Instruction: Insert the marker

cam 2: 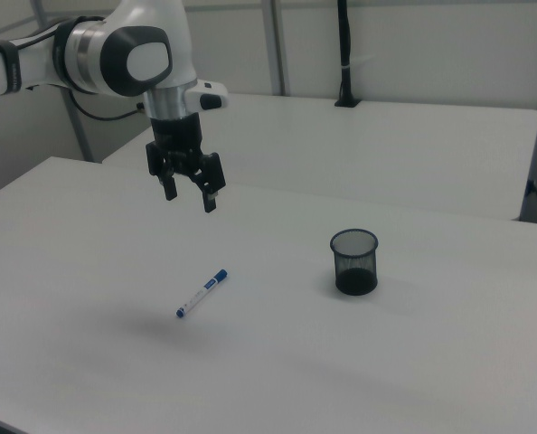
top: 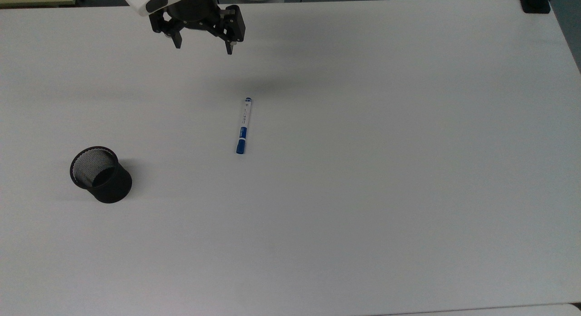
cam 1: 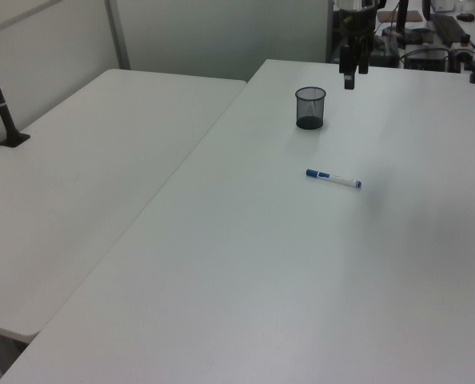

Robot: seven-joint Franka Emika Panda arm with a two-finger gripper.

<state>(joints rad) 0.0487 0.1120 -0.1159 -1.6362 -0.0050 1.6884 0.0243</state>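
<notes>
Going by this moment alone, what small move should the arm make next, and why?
Probably bring the gripper over the middle of the marker and start lowering. The fingers stand open and empty, well above the table, while the marker lies flat on its own, apart from the cup, which stands upright. Nothing sits between gripper and marker, so the approach looks free.

The bench point(top: 363, 216) looks smooth, matt white. On it the marker point(top: 243, 125) has a glossy plastic-looking white barrel and blue cap. Beside it, the cup point(top: 100, 174) is fine black mesh, seemingly metal. The tool point(top: 203, 47) is matt black; the arm shell point(cam 2: 128, 45) above it is glossy white
</notes>
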